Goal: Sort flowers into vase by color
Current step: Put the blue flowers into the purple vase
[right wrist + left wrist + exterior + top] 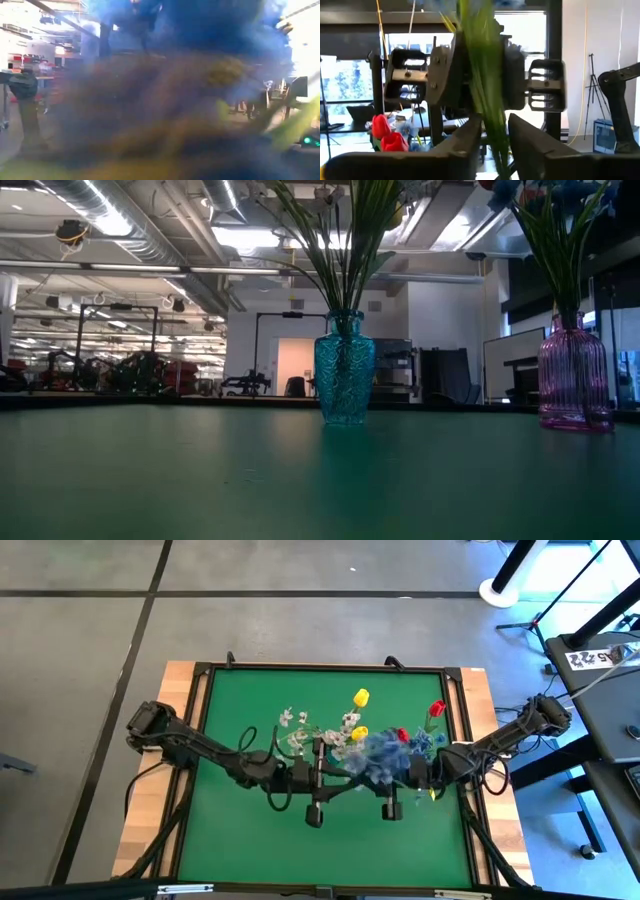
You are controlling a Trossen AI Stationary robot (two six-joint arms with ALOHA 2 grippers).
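Note:
A bunch of blue blossom sprigs (380, 752) stands upright in the air over the table's middle, between my two grippers. My left gripper (495, 125) comes from the left and is shut on its green stems (487, 100). My right gripper (477, 80) faces it from the right, its fingers (547, 85) slightly open on either side of the stems. Blue blossoms (200, 30) fill the right wrist view. The teal vase (345, 380) holds white sprigs (290, 720) and yellow tulips (361, 697). The pink vase (573, 375) holds red tulips (436, 708). My left gripper pinches the blue sprigs' green stems (492, 142) between its two fingers, below the blossoms. The fingers come level from the table's left and lie across the stems. The bunch stands upright and is lifted clear of the table.
Both vases stand on the green mat (250, 840) toward its far half, the teal one left of the pink one. Their flowers spread close behind the grippers. The near half of the mat lies bare. A wooden border (150, 830) frames the mat.

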